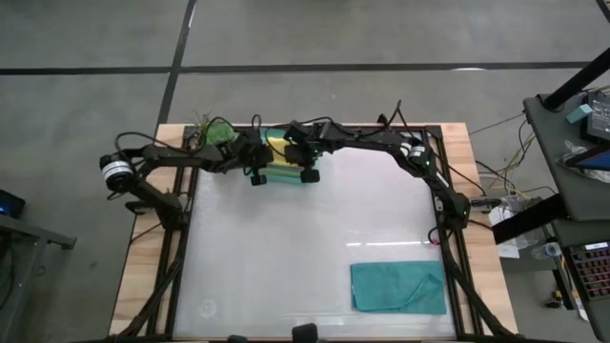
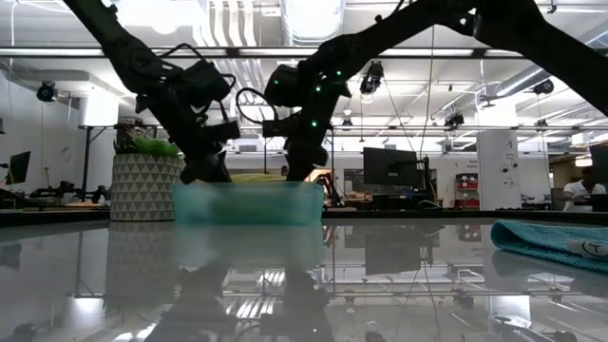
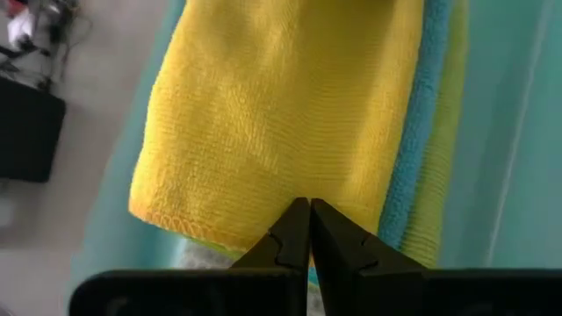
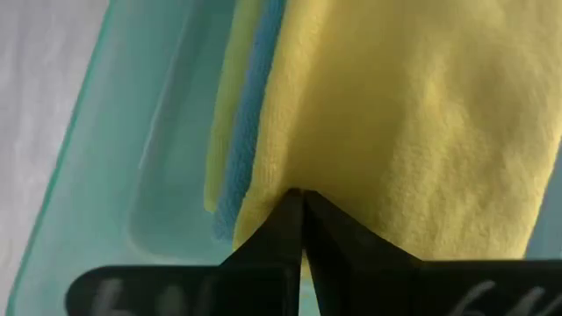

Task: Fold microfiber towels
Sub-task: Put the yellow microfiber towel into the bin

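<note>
On the white table [image 1: 286, 257], both grippers shut and empty over the yellow towel [image 3: 263, 114] in the tray [image 2: 249, 203]: left gripper [image 3: 309, 219], right gripper [image 4: 300, 211].

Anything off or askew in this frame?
Nothing damaged or spilled. The stack in the tray is slightly uneven: teal towel and lime towel edges stick out past the yellow towel. Left gripper and right gripper are both shut at the yellow towel's edge. Another teal towel lies apart on the table.
</note>
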Robot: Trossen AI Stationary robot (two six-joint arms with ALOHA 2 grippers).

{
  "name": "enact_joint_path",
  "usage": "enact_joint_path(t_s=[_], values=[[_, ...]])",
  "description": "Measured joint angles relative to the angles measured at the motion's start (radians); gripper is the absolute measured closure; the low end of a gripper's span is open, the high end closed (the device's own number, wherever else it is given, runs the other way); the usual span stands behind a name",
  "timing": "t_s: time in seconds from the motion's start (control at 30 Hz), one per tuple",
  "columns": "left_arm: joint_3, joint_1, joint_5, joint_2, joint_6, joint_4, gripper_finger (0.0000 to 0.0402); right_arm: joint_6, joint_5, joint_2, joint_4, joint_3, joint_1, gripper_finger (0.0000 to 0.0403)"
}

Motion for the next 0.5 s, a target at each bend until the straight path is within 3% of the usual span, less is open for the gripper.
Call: enact_joint_path(t_s=[0.5], values=[[-0.002, 0.0, -0.013, -0.194, -0.032, 0.001, 0.0402, 0.073, 0.006, -0.034, -0.124, 0.062, 0.011, 0.0394]])
